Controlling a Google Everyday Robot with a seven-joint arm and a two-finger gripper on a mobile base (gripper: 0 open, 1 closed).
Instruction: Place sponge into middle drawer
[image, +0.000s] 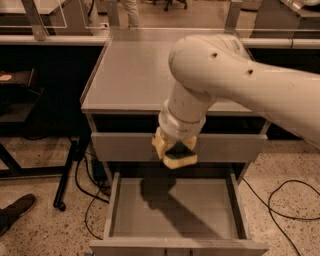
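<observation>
Camera view, my gripper (174, 149) clamped on the sponge (181, 160), hanging above the open middle drawer (205, 217), not inside it.

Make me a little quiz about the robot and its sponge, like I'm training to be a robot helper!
1. True or false: the sponge lies on the floor of the middle drawer.
2. What is holding the sponge? A) the gripper B) a person's hand C) nothing, it rests on the cabinet top
3. Fill in the word: the middle drawer is pulled ____.

Key:
1. False. The sponge hangs in the gripper, above the drawer.
2. A
3. open
</observation>
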